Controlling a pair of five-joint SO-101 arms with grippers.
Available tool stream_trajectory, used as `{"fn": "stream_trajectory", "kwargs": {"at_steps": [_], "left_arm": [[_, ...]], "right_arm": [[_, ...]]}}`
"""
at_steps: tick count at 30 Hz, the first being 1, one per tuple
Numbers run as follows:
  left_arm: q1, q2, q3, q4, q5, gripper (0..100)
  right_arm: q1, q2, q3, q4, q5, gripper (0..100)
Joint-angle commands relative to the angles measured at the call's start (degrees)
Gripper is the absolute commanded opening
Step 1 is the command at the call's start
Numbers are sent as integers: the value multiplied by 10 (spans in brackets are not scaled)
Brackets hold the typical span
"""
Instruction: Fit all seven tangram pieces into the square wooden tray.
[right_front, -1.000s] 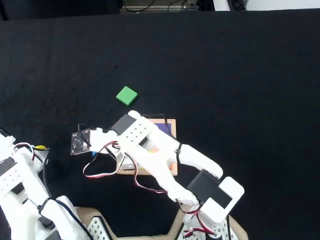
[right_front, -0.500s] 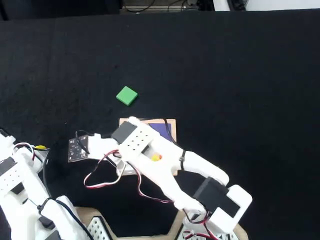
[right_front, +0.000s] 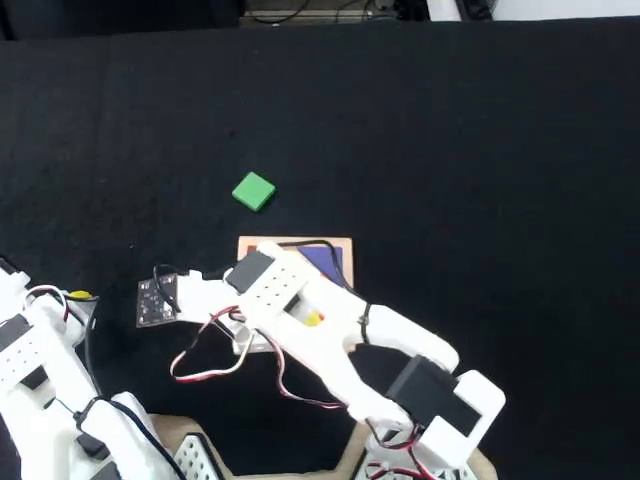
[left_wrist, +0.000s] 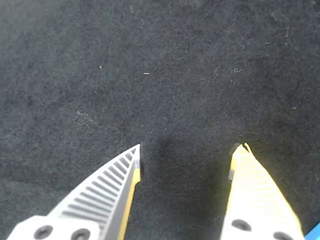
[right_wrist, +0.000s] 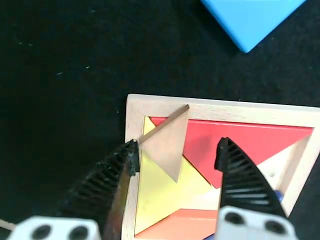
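Both fingers (right_wrist: 240, 185) of the right gripper (right_wrist: 177, 147) stand apart, holding nothing, poised over 1 corner of the wooden tray (right_wrist: 132, 105). Between the 2 tips I see a tan triangle (right_wrist: 167, 145) that sits tilted, with 1 edge raised toward the tray's rim rather than lying flat. Whether the nearer finger touches it I cannot tell. Beside it lie a red triangle (right_wrist: 240, 142) and a yellow piece (right_wrist: 160, 195), both flat inside the tray. 1 blue piece (right_wrist: 250, 17) lies outside on the black cloth (right_wrist: 60, 50), near the tray but apart from it.

From the high view, the right arm (right_front: 350, 340) covers most of the tray (right_front: 348, 255), and a purple piece (right_front: 326, 260) shows inside at the far edge. 1 green square (right_front: 253, 191) sits on the cloth beyond the tray, apart from it.

I see the left gripper (left_wrist: 187, 147) spread wide too, its 2 fingers (left_wrist: 112, 190) gripping nothing, over the black cloth.
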Motion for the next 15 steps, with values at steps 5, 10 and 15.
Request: {"fn": "stream_trajectory", "kwargs": {"at_steps": [5, 10, 15], "left_arm": [[8, -6, -1, -9, 1, 284], [8, -6, -1, -9, 1, 284], [8, -6, -1, -9, 1, 284]], "right_arm": [[-7, 27, -7, -12, -6, 254], [-5, 45, -10, -28, -18, 254], [-5, 47, -11, -29, -15, 204]]}}
